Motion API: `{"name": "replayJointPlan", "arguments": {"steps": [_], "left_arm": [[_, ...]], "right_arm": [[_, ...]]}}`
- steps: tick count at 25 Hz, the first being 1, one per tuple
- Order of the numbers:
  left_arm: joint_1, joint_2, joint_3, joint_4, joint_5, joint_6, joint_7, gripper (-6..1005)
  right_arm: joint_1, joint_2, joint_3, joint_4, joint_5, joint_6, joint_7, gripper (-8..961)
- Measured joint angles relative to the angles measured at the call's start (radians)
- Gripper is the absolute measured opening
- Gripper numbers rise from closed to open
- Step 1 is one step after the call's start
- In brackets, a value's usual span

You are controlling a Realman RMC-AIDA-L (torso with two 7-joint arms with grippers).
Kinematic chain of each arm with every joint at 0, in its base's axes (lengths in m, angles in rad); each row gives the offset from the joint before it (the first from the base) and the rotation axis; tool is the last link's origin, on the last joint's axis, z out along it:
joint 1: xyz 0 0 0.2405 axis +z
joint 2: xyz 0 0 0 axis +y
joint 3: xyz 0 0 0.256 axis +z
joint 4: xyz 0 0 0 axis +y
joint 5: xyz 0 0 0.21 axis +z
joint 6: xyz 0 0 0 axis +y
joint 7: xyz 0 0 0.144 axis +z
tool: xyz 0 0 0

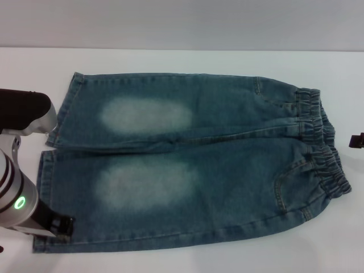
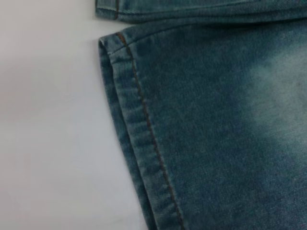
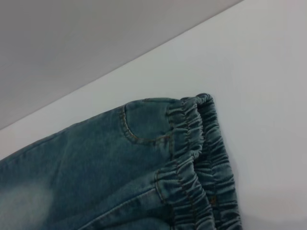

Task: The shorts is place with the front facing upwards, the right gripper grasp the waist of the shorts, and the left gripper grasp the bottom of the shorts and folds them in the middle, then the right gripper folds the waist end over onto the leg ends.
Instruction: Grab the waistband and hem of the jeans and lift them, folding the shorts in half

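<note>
Right now the long blue-green denim shorts (image 1: pixel 187 159) lie flat and front-up on the plain white table (image 1: pixel 187 60), gathered darker waist (image 1: pixel 321 148) toward my right side and the two straight stitched leg hems (image 1: pixel 54 165) toward my left. Neither end is held yet, so I judge the step in hand to be the approach for the first grasps.

My left gripper (image 1: pixel 62 226), a black claw on a white-silver arm with a round green light, sits low at the near corner of the nearer leg's hem, just beside or touching the cloth; whether its fingers are spread or closed I cannot tell. My left wrist view looks straight down on that hem's stitched edge (image 2: pixel 139 129), with bare table beside it.

My right gripper (image 1: pixel 356 140) shows only as a black tip at the edge of the head view, apart from the waist, and I cannot tell its opening either.

To do this well, I should pinch each edge squarely, taking both layers, and lift both ends evenly.

Beyond the table stands a plain grey wall (image 1: pixel 182 23).
</note>
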Motion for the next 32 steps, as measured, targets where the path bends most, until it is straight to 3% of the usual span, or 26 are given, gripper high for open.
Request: {"name": "replayJointPlan", "arguments": {"steps": [13, 16, 32], "left_arm": [[0.001, -0.001, -0.003, 0.007, 0.002, -0.015, 0.006, 215], [0.006, 0.000, -0.003, 0.040, 0.005, -0.019, 0.006, -2], [-0.004, -0.006, 0.023, 0.058, 0.027, -0.074, -0.055, 42]], "right_arm": [[-0.001, 0.002, 0.001, 0.001, 0.000, 0.001, -0.003, 815], [-0.001, 0.002, 0.001, 0.002, 0.000, 0.001, -0.004, 816], [0.002, 0.001, 0.004, 0.005, 0.003, 0.001, -0.020, 815]]}}
